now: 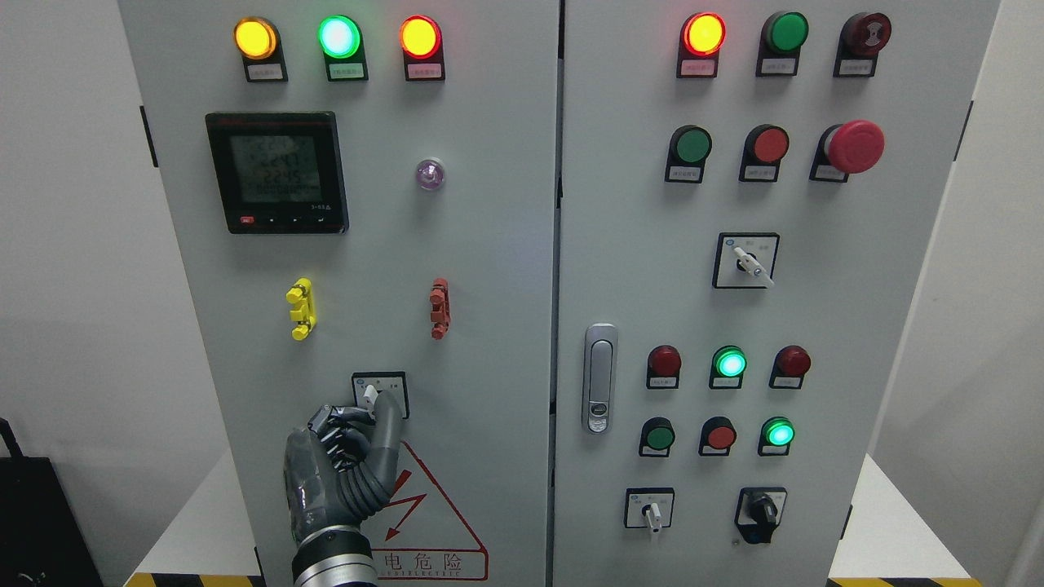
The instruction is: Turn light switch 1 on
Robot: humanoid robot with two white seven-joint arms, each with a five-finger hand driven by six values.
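Observation:
A small selector switch (377, 390) with a white lever sits in a black-framed plate low on the left cabinet door (489, 326). My left hand (369, 412) rises from the bottom edge and is at this switch. One long finger (389, 424) stretches up along the lever's right side, while the other fingers (336, 425) curl in just left of and below it. The lever's white tip shows between them, tilted up to the left. The lower part of the switch plate is hidden by the hand. My right hand is out of view.
Three lit lamps (338, 37), a digital meter (277, 173), a yellow clip (300, 308) and a red clip (440, 308) sit above the switch. A red warning triangle (440, 514) lies below. The right door carries a handle (600, 377), push buttons, an emergency stop (854, 147) and several more rotary switches.

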